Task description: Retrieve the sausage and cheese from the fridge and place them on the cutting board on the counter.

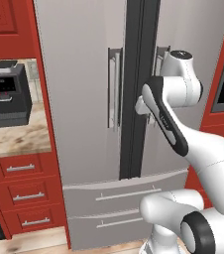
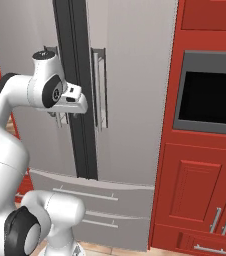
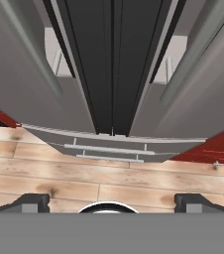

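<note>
1. The arm rises from the base, bends at the elbow and holds its wrist level in front of the fridge, at handle height.
2. The claw points down along the seam between the two doors – its fingertips stand wide apart, holding nothing.
3. Both fridge doors are shut; the two drawers below are shut also – contents hidden.
4. A coffee machine stands on the surface left of the fridge.
5. An oven sits in the red cabinets at right.

A black coffee machine; a dark wall oven in red cabinets.
</note>
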